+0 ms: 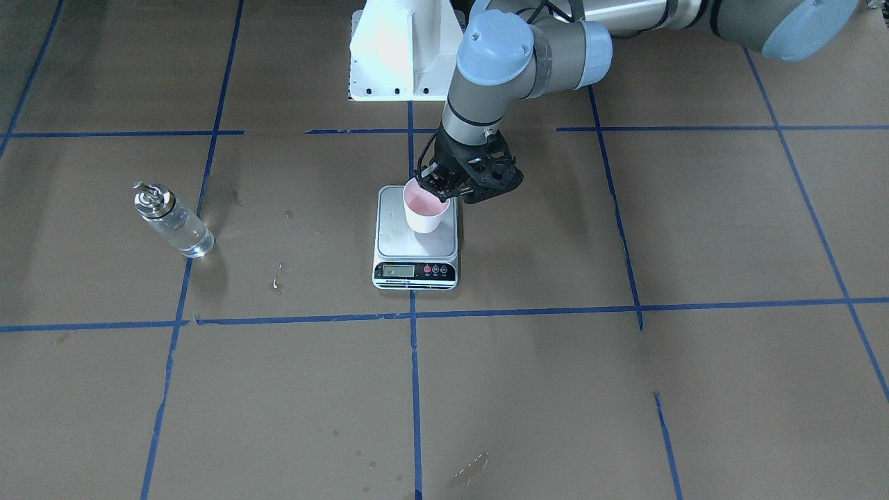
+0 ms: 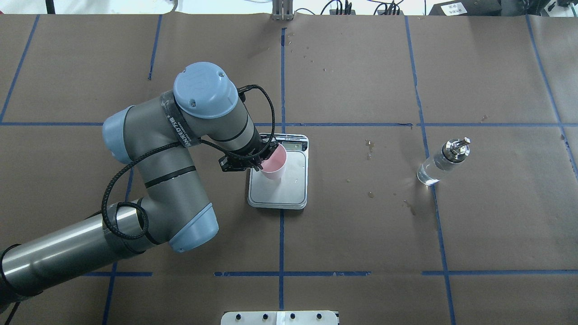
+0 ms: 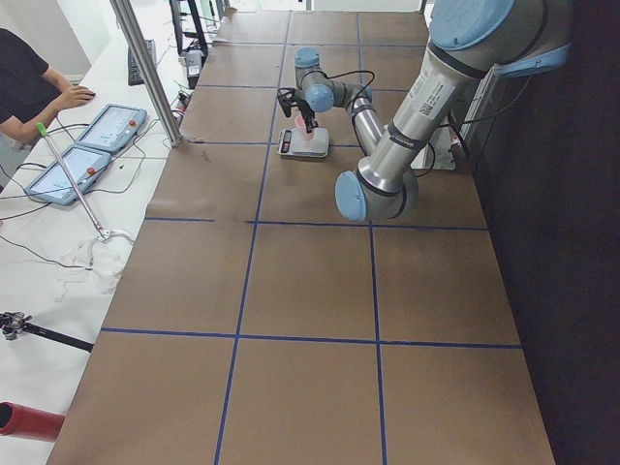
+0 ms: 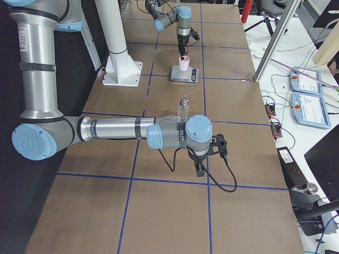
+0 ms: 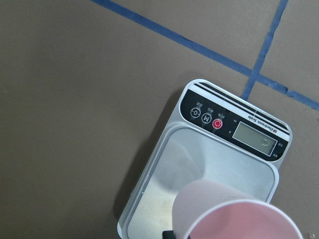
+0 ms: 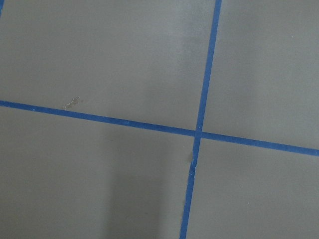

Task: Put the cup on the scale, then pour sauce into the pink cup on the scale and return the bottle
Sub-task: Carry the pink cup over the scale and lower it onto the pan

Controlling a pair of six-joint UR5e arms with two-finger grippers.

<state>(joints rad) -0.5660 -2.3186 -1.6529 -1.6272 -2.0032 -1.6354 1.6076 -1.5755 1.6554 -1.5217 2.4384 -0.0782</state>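
Pink cup (image 1: 425,208): tilted over scale (image 1: 415,243) platform, mid-bench, its rim pinched in left pincer (image 1: 436,186). Glass bottle (image 1: 173,221): just right of mid-bench. Right pincer (image 4: 197,168): whether parted or closed, cannot tell.

Left arm (image 2: 171,189) extended, jaws pinched; right arm (image 4: 116,128) low.

One pink cup (image 1: 425,208), one kitchen scale (image 1: 392,239) and one glass pourer bottle (image 1: 173,222) are showing, plus two arms: left arm (image 2: 171,189), right arm (image 4: 116,129).

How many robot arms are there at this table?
2. The left arm reaches to the scale, its gripper holding the pink cup. The right arm stretches low over the table, near the bottle.
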